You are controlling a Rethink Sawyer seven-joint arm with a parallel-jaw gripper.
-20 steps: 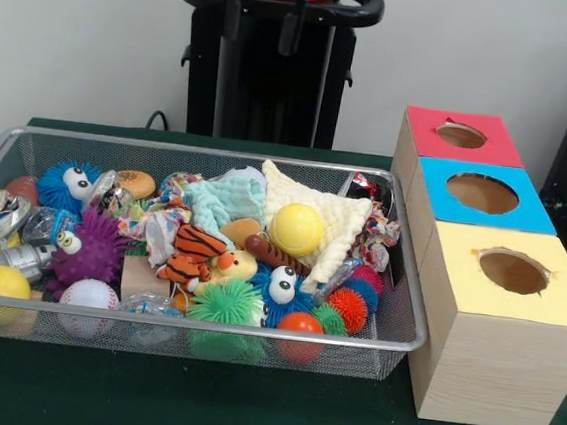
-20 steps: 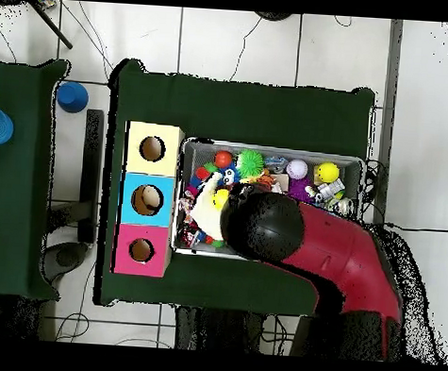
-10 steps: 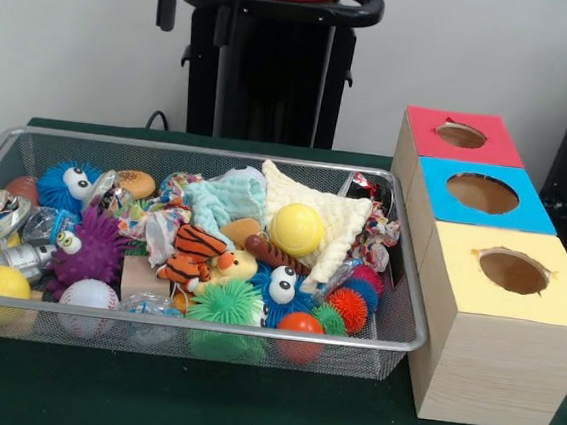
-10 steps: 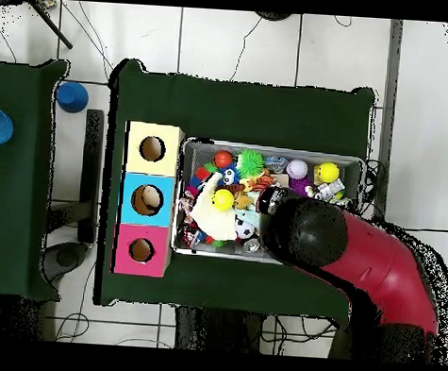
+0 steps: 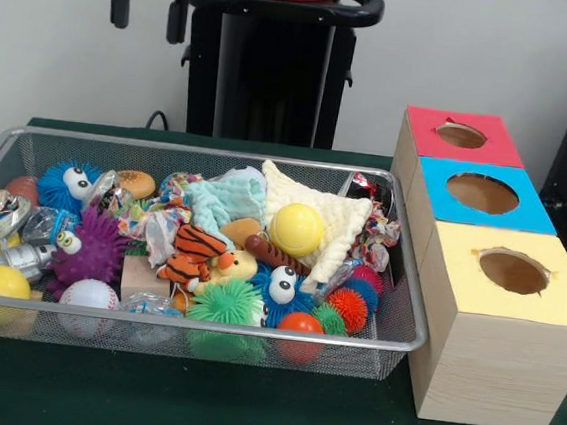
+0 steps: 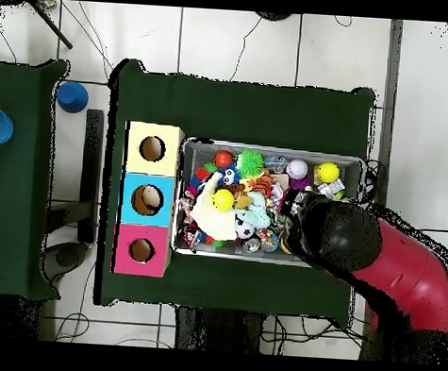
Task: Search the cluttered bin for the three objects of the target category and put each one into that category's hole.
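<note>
Bin (image 5: 393, 329) of wire mesh is seen at the surface's (image 5: 244, 410) centre, packed with balls and soft toys. Pincer (image 5: 148, 4) is held open and empty, raised well above the bin's 11 o'clock corner.

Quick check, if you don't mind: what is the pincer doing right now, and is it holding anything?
Pincer: open and empty, its two fingers apart, raised high above the wire bin.
</note>
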